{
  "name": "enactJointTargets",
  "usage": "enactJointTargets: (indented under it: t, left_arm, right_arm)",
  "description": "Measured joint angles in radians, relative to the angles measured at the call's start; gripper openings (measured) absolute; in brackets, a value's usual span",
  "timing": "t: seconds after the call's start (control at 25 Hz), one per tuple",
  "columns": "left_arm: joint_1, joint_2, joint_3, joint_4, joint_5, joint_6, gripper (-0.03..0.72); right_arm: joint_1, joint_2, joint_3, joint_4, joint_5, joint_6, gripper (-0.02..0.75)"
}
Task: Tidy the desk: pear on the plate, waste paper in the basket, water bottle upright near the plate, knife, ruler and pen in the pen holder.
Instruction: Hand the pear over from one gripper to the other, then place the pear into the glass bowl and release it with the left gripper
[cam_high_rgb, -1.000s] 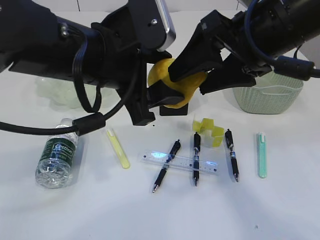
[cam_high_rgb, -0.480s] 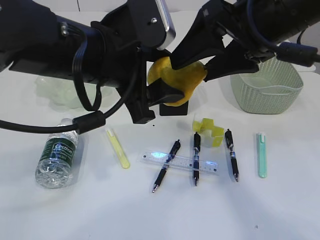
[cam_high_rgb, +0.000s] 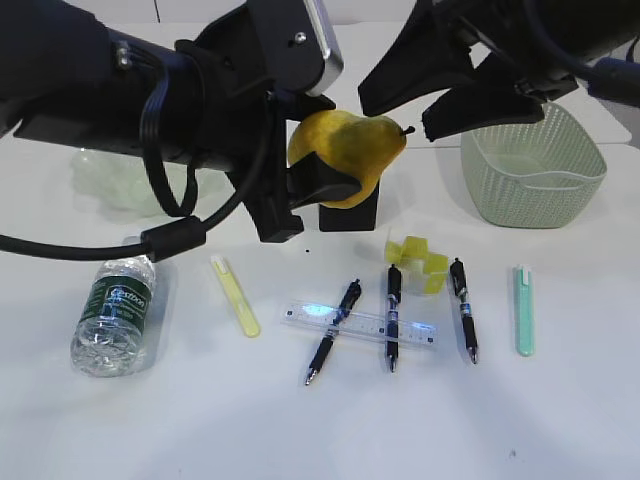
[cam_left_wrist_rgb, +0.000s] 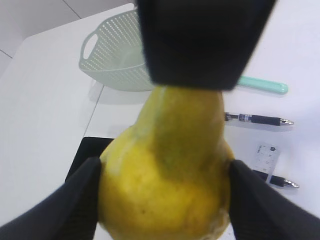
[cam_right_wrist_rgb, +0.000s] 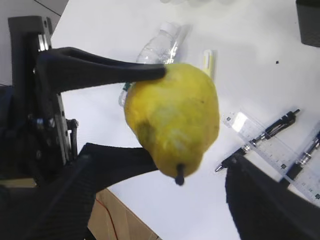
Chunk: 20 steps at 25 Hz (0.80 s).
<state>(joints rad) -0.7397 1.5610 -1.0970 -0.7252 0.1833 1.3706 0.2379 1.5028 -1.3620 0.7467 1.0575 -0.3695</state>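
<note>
Pear (cam_right_wrist_rgb: 172, 117) stem only from right wrist

Our right gripper (cam_high_rgb: 413, 103) has let go of the pear (cam_high_rgb: 345, 155) and drawn back up and away; we now hold it with our left gripper (cam_high_rgb: 322, 170) alone.

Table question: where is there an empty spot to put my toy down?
The near edge of the desk is bare, below the ruler and pens. The middle row is crowded, from the water bottle to the mint cutter.
</note>
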Motion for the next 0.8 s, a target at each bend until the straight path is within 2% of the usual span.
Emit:
enactJointTargets:
  t: [0.24,0.32,0.56,0.8]
  left_arm:
    - [0.042,0.000,0.000,0.000,0.000,0.000,0.476]
    - [0.059,0.000,0.000,0.000,0.000,0.000,0.476]
    - [0.121,0.000,0.000,0.000,0.000,0.000,0.475]
    - [0.190,0.000,0.000,-0.007,-0.004,0.000,0.475]
  right_arm:
    - [-0.082,-0.033,0.000,-0.007,0.030,0.006,0.599]
    - [-0.099,-0.042,0.000,-0.047,0.032,0.026,0.599]
    - [-0.109,-0.058,0.000,-0.306,0.049,0.132,0.599]
    - [-0.109,-0.058,0.000,-0.472,0.059,0.190,0.599]
